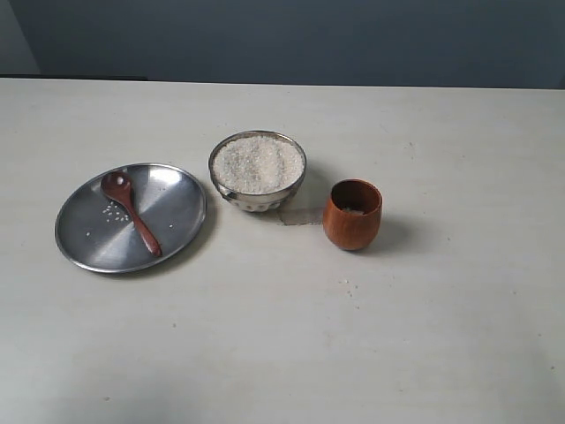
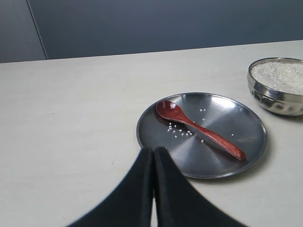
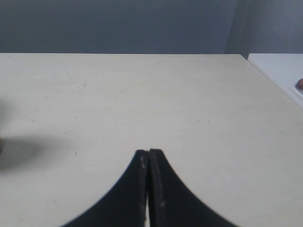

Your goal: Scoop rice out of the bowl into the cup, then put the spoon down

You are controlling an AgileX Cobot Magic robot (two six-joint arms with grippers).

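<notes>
The steel bowl (image 1: 258, 171) (image 2: 276, 86) stands mid-table, heaped with white rice (image 1: 259, 163) (image 2: 280, 75). To its right is the reddish-brown wooden cup (image 1: 352, 215) with a little rice inside. The dark wooden spoon (image 1: 131, 209) (image 2: 199, 128) lies on the flat steel plate (image 1: 88, 234) (image 2: 246, 137) at the left, with a few loose grains beside it. My left gripper (image 2: 154, 150) is shut and empty, held high and well back from the plate. My right gripper (image 3: 149, 152) is shut and empty over bare table. Neither gripper shows in the exterior view.
A few stray grains (image 1: 347, 284) lie on the table in front of the cup. The pale table (image 1: 441, 336) runs back to a dark wall. In the right wrist view the table's edge (image 3: 265, 78) shows, with a white surface beyond it.
</notes>
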